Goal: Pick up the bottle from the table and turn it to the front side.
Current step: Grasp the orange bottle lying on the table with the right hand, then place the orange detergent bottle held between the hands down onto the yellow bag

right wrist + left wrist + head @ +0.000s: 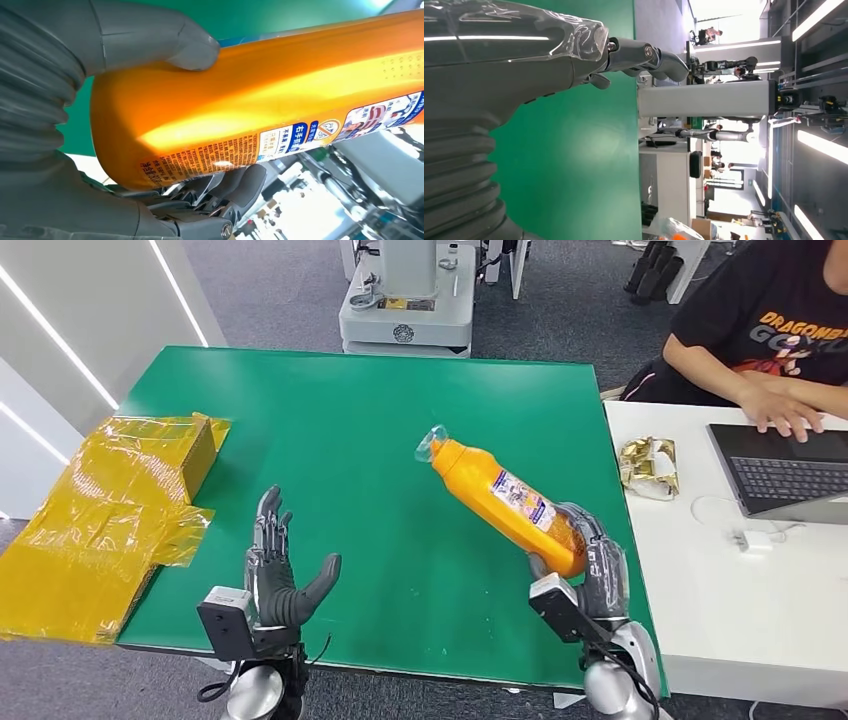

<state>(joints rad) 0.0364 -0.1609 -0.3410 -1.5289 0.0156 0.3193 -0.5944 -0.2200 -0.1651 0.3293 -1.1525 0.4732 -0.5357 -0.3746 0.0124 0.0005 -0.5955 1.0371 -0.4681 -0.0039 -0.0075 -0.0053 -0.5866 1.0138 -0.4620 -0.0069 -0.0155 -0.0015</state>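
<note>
An orange bottle (505,502) with a printed label and a clear-wrapped cap hangs tilted above the green table (360,410), cap toward the table's middle. My right hand (592,562) grips its base at the table's near right. In the right wrist view the thumb (165,37) presses on one side of the bottle (260,95) and the dark fingers (220,192) wrap the other. My left hand (280,570) stands over the near left of the table, fingers apart and holding nothing. The left wrist view looks past that left hand (574,50) over bare green surface.
Crumpled yellow plastic wrap around a box (110,505) covers the table's left edge. A white desk (700,580) on the right holds a laptop (785,470) and a gold wrapper (648,465); a seated person (770,330) works there. A grey machine base (405,315) stands behind the table.
</note>
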